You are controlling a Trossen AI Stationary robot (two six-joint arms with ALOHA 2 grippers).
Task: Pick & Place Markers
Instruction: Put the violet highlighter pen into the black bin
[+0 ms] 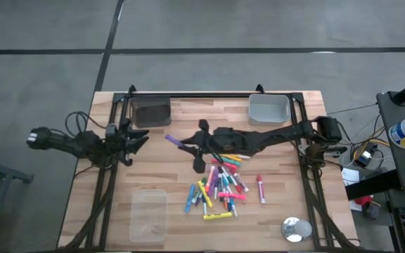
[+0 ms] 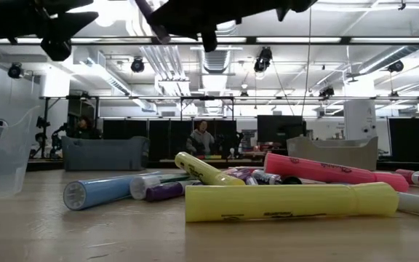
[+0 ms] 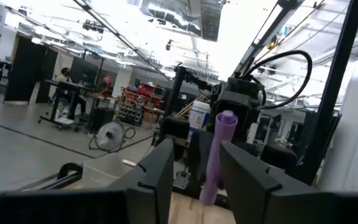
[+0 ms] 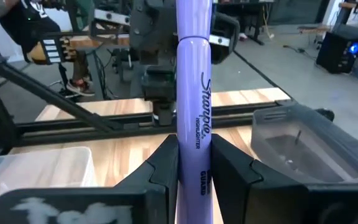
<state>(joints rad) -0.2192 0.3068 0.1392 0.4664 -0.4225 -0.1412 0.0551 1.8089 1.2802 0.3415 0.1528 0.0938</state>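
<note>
Grasping a purple marker (image 4: 193, 118), the right pincer (image 1: 190, 147) hangs over the counter's (image 1: 280, 211) middle. Left pincer (image 1: 140, 140), near the left edge, seems released; the other markers (image 1: 220, 184) lie heaped mid-counter.

Grey concrete floor (image 1: 259, 24) crossed by dark seams — bright strip ceiling lights (image 2: 289, 40) above distant black partitions (image 2: 158, 138).

Both arms matte black w/ chunky jointed segments; left arm (image 1: 83, 144) has white end cap, black cables looping nearby.
</note>
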